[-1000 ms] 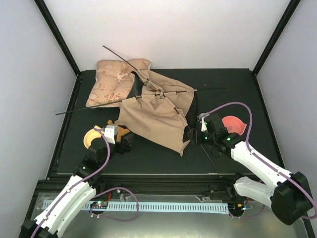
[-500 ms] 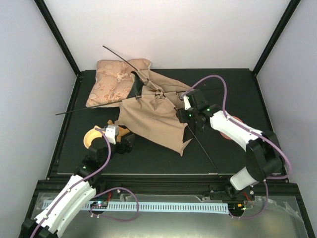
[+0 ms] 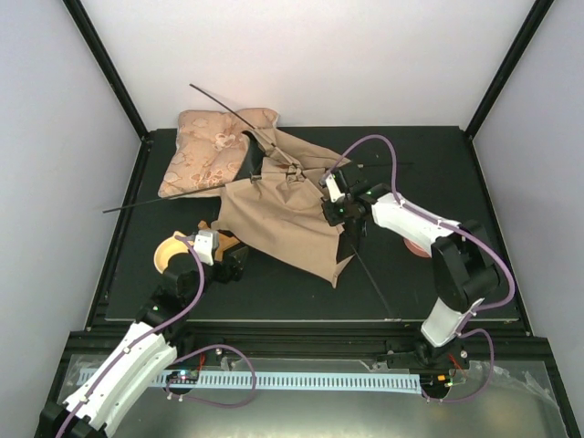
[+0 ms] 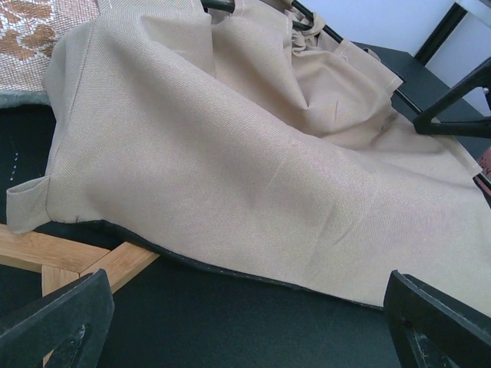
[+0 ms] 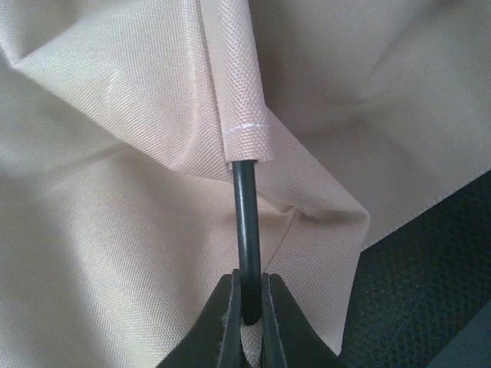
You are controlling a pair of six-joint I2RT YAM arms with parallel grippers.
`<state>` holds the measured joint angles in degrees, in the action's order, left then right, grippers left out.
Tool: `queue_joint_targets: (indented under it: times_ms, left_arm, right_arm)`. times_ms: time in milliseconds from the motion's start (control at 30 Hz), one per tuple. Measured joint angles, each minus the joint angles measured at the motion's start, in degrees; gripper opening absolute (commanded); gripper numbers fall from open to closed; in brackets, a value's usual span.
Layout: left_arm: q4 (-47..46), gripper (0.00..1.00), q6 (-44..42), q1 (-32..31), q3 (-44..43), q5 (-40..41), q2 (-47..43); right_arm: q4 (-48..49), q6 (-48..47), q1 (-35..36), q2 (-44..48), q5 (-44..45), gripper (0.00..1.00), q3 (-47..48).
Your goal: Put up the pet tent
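The pet tent (image 3: 287,219) lies collapsed in a rumpled tan heap near the middle of the black table (image 3: 456,155), its canvas spread flat rather than standing; thin black poles stick out of it in several directions, one long pole (image 3: 151,204) reaching far to the left past the table's edge, another slanting up and left over the cushion. At the far left corner a beige floral cushion (image 3: 205,151) rests on the table, with the tent's left edge lying over its right side.

Nearer the front on the left, the left gripper (image 3: 226,260) sits low just beside the tent's near left corner; the left wrist view shows its jaws spread wide with nothing between them, facing the canvas, and a light wooden frame (image 4: 69,261) pokes out from under the fabric's edge.

On the right, the right gripper (image 3: 339,212) reaches in over the tent's right side; in the right wrist view its fingertips (image 5: 227,322) are pinched tightly around a black pole (image 5: 245,222) just below the point where that pole comes out of a stitched fabric sleeve (image 5: 238,92); from above, the same pole runs on toward the near right of the table.
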<state>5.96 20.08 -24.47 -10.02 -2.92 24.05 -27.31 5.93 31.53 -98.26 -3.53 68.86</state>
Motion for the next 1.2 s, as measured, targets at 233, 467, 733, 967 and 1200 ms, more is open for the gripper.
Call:
queue_joint_targets:
  times_ms: [233,467,733,967,1200]
  left_arm:
    - [0.0,0.99,0.0,0.0,0.0,-0.4,-1.0]
    - [0.2,0.99,-0.1,0.0,0.0,-1.3,-7.3]
    - [0.4,0.99,4.9,0.0,-1.6,-7.0,-13.1]
    - [2.5,0.99,8.4,0.0,-15.8,-14.5,-8.6]
    - [3.4,0.99,8.7,0.0,-23.6,-18.0,-5.9]
  right_arm:
    - [1.0,-3.6,5.7,8.9,1.4,0.01,-4.5]
    - [6.0,-4.6,13.3,21.7,6.0,0.01,-12.3]
    - [13.7,-5.8,13.3,36.0,10.3,0.01,-19.0]
    - [27.8,-6.1,13.3,47.6,16.6,0.01,-27.9]
    - [47.1,-4.7,13.3,51.9,29.7,0.01,-37.0]
